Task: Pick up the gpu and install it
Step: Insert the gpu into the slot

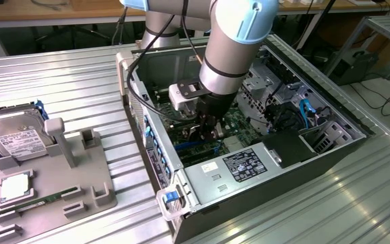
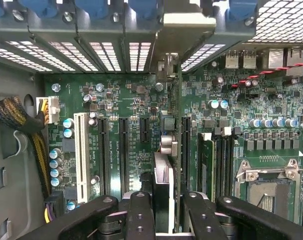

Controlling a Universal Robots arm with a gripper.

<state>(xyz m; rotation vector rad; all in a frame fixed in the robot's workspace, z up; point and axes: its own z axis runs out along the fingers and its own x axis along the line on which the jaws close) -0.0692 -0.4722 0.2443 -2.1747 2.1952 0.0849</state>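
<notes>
GPU point(image 2: 164, 175) (one card, edge-on) held in claw point(image 2: 164, 220) above motherboard point(image 2: 126, 100).

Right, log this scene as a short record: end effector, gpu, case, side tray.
end effector: inside the open computer case, shut on the gpu
gpu: upright, edge-on above the motherboard slots, bracket end toward the case's rear openings; seating cannot be told
tray: at the exterior view's left, beside the case, holding the hard drive
</notes>
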